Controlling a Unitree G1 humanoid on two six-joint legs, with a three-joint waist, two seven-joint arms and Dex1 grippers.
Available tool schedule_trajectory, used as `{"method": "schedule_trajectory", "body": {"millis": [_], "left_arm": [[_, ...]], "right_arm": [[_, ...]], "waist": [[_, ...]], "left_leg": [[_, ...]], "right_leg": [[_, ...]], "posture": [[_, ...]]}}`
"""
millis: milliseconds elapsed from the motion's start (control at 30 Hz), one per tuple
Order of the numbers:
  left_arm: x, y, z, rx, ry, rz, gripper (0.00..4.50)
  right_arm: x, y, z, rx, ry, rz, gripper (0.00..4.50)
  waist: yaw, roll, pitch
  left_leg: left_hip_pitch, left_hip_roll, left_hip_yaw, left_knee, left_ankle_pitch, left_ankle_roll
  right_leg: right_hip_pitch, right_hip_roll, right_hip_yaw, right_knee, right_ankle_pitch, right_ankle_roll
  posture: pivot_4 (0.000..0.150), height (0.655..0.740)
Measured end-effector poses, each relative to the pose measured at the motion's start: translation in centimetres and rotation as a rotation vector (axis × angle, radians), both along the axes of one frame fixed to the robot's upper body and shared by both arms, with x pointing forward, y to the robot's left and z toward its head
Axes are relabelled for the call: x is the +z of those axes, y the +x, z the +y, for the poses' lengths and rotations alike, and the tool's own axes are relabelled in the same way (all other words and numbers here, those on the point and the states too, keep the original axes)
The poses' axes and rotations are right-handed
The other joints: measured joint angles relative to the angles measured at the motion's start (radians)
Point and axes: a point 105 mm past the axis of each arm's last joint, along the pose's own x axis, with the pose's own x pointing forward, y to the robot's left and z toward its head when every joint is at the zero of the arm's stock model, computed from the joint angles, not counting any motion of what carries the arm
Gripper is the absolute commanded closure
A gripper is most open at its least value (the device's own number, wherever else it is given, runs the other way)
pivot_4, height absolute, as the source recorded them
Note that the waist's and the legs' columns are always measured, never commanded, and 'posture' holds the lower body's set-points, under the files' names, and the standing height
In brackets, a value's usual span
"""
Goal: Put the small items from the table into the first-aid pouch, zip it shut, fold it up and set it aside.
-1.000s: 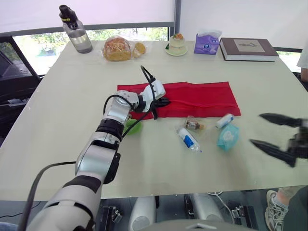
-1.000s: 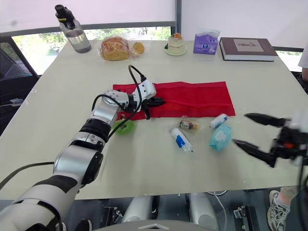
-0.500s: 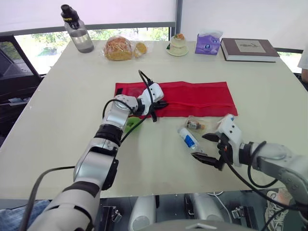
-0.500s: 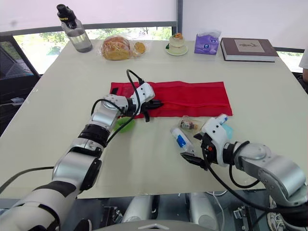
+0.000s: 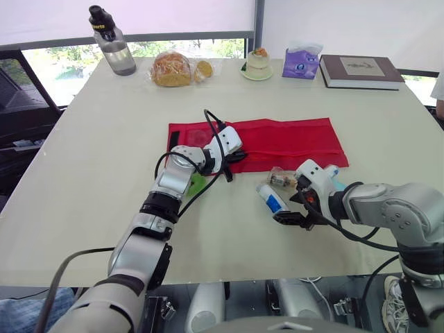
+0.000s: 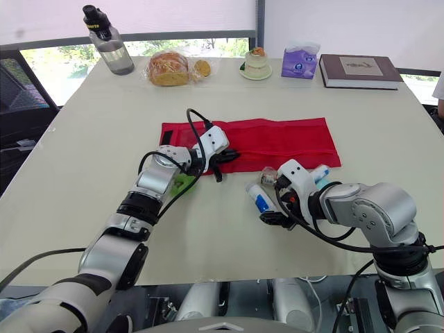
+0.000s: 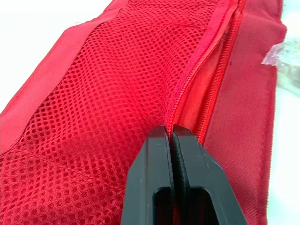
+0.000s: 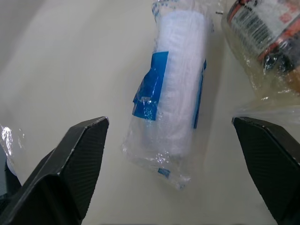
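The left end effector [image 7: 169,129] is clenched on the zipper edge of the red first-aid pouch [image 5: 291,139], which lies flat on the worktop [image 5: 97,152]. The right end effector [image 5: 288,208] is released (fingers spread wide) astride the wrapped bandage roll [image 8: 173,108] near the pouch.

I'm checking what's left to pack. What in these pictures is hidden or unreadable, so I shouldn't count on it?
Green item: eye views, mostly under the left arm, so unidentifiable.
Small bottle: right wrist view, cut off by the edge; label blurred.
What the left gripper pinches on the first-aid pouch: left wrist view, the gripper itself covers the spot.
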Motion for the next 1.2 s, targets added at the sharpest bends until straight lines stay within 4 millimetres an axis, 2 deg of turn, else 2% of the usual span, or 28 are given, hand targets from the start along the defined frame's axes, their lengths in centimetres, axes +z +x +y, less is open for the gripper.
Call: {"method": "schedule_trajectory", "body": {"millis": [67, 233, 500, 667, 800, 900, 1200], "left_arm": [[0.1, 0.0, 0.0, 0.004, -0.001, -0.003, 4.5], [0.1, 0.1, 0.0, 0.009, -0.002, -0.006, 4.5], [0.1, 0.2, -0.1, 0.006, -0.002, -0.001, 4.5], [0.8, 0.4, -0.5, -0.017, -0.005, -0.019, 4.5], [1.2, 0.4, -0.7, -0.027, -0.023, -0.025, 4.5], [1.3, 0.3, -0.8, -0.034, -0.034, -0.031, 4.5], [1.8, 0.2, -1.8, -0.054, -0.07, -0.062, 4.5]], "right_arm": [[-0.3, -0.2, 0.1, 0.011, -0.012, 0.008, 1.95], [-0.8, -0.4, 0.2, 0.021, -0.039, -0.018, 4.39], [-0.8, -0.8, 0.1, 0.007, -0.01, -0.06, 4.46], [1.5, -0.8, 0.2, -0.012, 0.166, -0.022, 4.46], [2.9, 0.6, 0.2, -0.053, 0.291, 0.008, 4.46], [3.2, 2.0, 0.2, -0.093, 0.32, 0.039, 4.46], [2.8, 5.9, -2.2, -0.231, 0.247, 0.16, 4.46]], "waist": [[-0.001, 0.0, 0.0], [-0.001, 0.0, 0.0], [-0.001, 0.0, 0.0], [-0.001, 0.0, 0.0], [-0.002, 0.0, 0.0], [-0.002, 0.0, 0.0], [-0.001, 0.0, 0.0]], "left_leg": [[0.0, 0.0, 0.0, 0.0, 0.0, 0.0], [0.0, 0.0, 0.0, 0.0, 0.0, 0.0], [0.0, 0.0, 0.0, 0.0, 0.0, 0.0], [0.0, 0.0, 0.0, 0.0, 0.0, 0.0], [0.0, 0.0, 0.0, 0.0, 0.0, 0.0], [0.0, 0.0, 0.0, 0.0, 0.0, 0.0], [0.0, 0.0, 0.001, -0.002, 0.0, 0.0]], "right_leg": [[0.0, 0.0, 0.0, 0.0, 0.0, 0.0], [0.0, 0.0, 0.0, 0.0, 0.0, 0.0], [0.0, 0.0, 0.0, 0.0, 0.0, 0.001], [0.0, 0.0, 0.0, 0.0, 0.0, 0.0], [0.0, 0.0, 0.0, 0.0, 0.0, 0.0], [0.0, 0.0, 0.0, 0.0, 0.0, 0.0], [-0.001, 0.0, 0.0, -0.001, 0.0, 0.0]], "posture": [[0.15, 0.74], [0.15, 0.74], [0.15, 0.74], [0.15, 0.74], [0.15, 0.74], [0.15, 0.74], [0.15, 0.74]]}}
